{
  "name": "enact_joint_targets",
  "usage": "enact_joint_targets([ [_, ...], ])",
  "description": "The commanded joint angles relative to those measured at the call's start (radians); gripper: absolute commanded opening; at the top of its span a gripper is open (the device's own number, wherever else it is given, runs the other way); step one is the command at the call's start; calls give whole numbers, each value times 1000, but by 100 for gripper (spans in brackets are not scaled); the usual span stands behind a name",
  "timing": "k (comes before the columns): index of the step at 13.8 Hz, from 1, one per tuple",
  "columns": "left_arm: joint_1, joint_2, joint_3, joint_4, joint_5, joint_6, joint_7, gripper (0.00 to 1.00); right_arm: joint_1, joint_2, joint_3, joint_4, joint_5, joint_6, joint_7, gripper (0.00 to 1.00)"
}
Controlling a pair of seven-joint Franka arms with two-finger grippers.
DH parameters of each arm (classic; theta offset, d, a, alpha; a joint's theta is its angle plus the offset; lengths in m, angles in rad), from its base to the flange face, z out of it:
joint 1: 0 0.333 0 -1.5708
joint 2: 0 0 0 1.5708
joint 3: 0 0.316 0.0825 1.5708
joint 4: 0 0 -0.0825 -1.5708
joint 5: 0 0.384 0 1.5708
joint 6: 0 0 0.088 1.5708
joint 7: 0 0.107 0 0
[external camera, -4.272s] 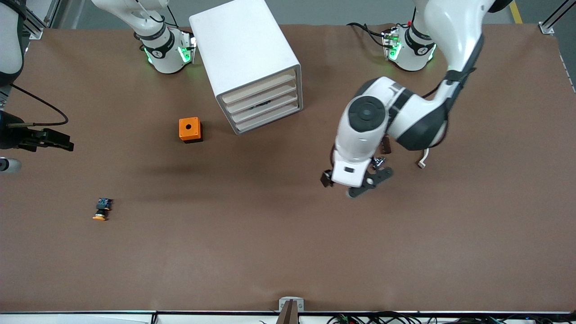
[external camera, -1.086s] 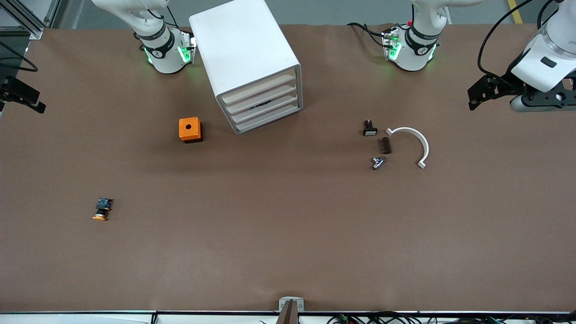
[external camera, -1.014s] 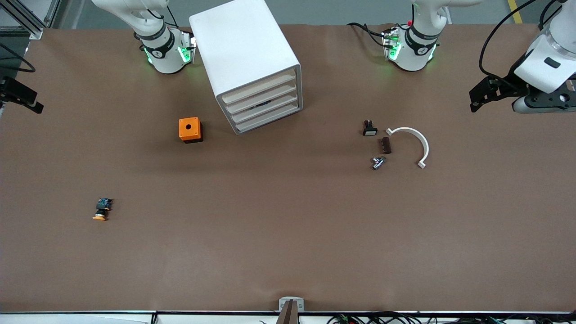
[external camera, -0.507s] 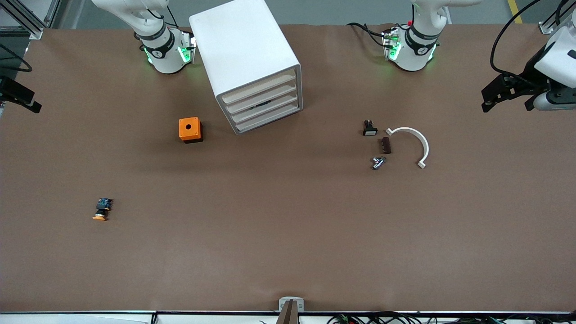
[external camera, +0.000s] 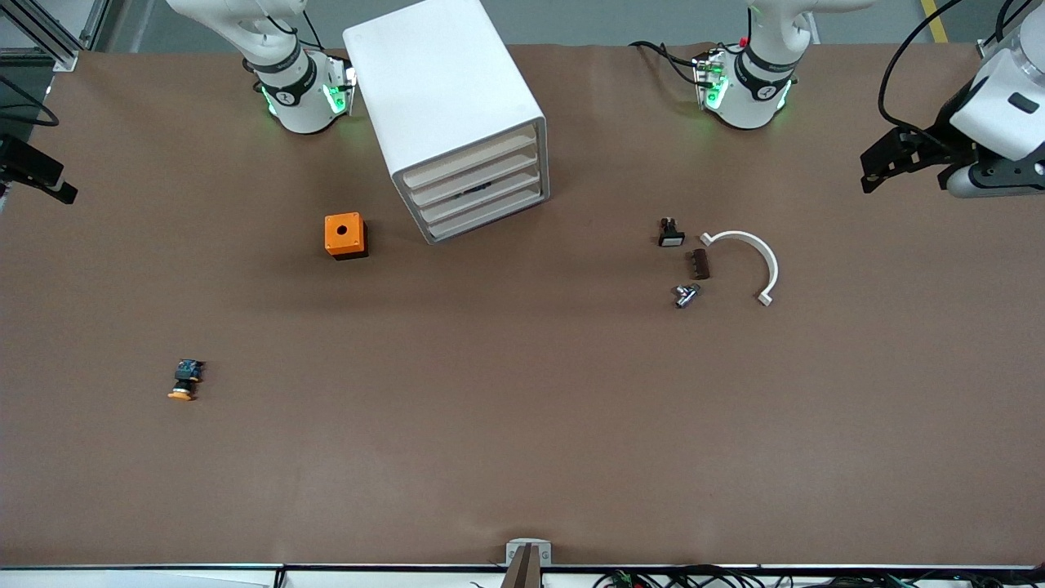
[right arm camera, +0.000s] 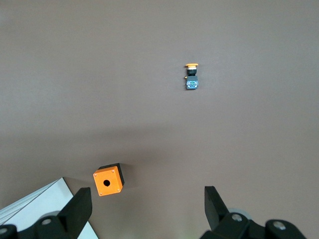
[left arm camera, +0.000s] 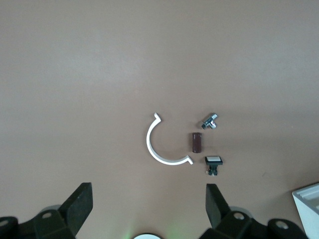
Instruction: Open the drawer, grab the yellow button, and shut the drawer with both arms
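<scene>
Left gripper: raised over the table's edge at the left arm's end, fingers spread wide, holding nothing. Right gripper: raised over the table's edge at the right arm's end, likewise spread wide and empty; in the front view only a black part of it shows, cut off by the frame. Both arms wait, well apart from all parts. Button: one, lying on its side on the bare table toward the right arm's end, orange cap toward the front camera, well apart from both grippers and from the cabinet. Cabinet: one, white, standing near the arm bases, with four drawers; drawer and its three fellows all sit closed; a dark mark on one front is too small to make out. Orange cube: one, with a hole on top, beside the cabinet. Toward the left arm's end, one each, close together: white curved piece, black-and-white small part, brown block, small metal part.
</scene>
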Motion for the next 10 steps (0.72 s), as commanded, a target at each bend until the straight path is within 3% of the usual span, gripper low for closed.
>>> enact_joint_targets([
  [1, 12, -23, -12, -11, -15, -20, 26, 100, 3, -28, 4, -27, 10, 12, 20, 100],
  [4, 38, -24, -1, -9, -17, -10, 106, 100, 3, -28, 4, -27, 5, 12, 20, 100],
  [10, 84, -9, -1, 18, -58, -3, 86, 100, -3, -27, 4, -27, 2, 10, 17, 100],
])
